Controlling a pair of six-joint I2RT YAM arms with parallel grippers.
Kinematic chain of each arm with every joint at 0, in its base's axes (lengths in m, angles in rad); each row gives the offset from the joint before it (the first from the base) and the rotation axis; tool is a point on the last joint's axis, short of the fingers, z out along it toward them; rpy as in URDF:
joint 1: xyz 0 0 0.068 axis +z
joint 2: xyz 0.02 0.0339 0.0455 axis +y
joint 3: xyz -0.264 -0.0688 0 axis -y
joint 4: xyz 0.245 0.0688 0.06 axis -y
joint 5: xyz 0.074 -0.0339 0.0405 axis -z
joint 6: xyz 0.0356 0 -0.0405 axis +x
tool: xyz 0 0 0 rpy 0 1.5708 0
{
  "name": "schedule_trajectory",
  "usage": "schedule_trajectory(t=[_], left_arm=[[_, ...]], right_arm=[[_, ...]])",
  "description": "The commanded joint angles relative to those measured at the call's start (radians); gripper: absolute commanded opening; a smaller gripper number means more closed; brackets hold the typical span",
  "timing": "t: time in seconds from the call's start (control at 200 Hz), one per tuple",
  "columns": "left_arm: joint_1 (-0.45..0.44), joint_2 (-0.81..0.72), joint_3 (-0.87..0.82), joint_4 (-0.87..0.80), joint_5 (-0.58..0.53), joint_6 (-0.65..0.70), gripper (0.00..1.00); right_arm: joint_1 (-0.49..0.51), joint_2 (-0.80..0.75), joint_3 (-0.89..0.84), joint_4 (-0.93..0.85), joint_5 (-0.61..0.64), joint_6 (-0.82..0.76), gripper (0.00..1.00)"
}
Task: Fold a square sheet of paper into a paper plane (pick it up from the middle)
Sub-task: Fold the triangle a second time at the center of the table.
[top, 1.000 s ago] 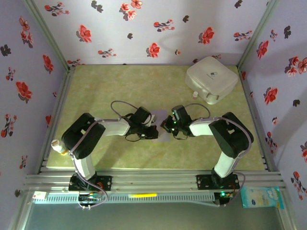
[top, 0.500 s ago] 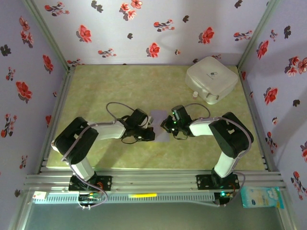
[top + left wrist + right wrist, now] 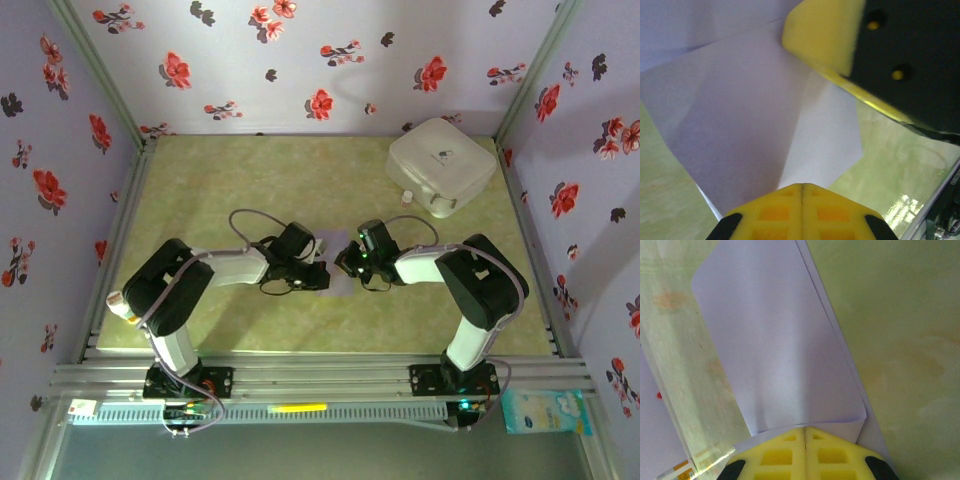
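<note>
The thin pale lavender paper sheet [image 3: 750, 125], partly folded, is spanning between both hands. The left hand [image 3: 801, 189] and right hand [image 3: 805, 431] are each pressing on the paper. Being light, floppy and easily torn, it is likely needing gentle grips near its edges.

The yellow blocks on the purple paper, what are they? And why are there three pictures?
They are robot fingers. Two robot arms are bolted to a green table. One picture looks down from above; the other two come from cameras on the arms' wrists. Each arm ends in an end effector, a two-finger pincher with yellow pads. The left end effector and right end effector meet over a partly folded lavender paper sheet. Both are shut; the left seems to press along the paper, the right to press on it. A white box sits far right.
</note>
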Motion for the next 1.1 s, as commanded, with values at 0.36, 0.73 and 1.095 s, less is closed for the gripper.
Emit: schedule_trajectory(t=[0.36,0.73,1.095], left_arm=[[-0.006,-0.064,-0.196,0.067,-0.011,-0.089,0.00],[0.006,-0.236,-0.193,0.120,0.018,-0.121,0.00],[0.055,0.003,0.021,0.088,0.011,-0.077,0.00]], right_arm=[[-0.004,0.018,-0.018,-0.141,0.072,-0.030,0.00],[-0.005,0.007,-0.018,-0.144,0.065,-0.036,0.00],[-0.007,0.007,-0.012,-0.142,0.059,-0.037,0.00]])
